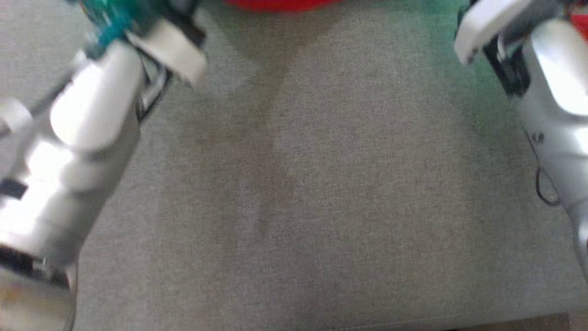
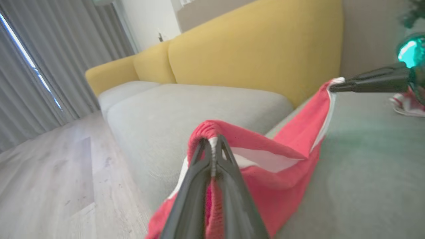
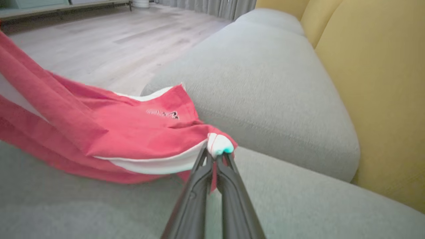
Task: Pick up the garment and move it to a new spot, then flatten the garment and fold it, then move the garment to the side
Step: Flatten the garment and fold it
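Observation:
The garment (image 2: 285,146) is red with white trim and hangs stretched between both grippers over the grey sofa seat (image 1: 349,197). My left gripper (image 2: 213,143) is shut on a gathered red and white edge of it. My right gripper (image 3: 215,154) is shut on another corner, where a white fold bulges past the fingertips, and that gripper (image 2: 333,87) comes in from the right in the left wrist view. In the head view a strip of the garment (image 1: 280,3) peeks in at the top edge, between the two pale forearms.
Yellow sofa backrests (image 2: 259,49) rise behind the grey seat cushions (image 3: 265,83). Wooden floor (image 2: 43,172) lies beyond the seat's edge, with grey curtains (image 2: 40,63) farther off. A small red and white thing (image 2: 408,104) rests on the seat at the far right.

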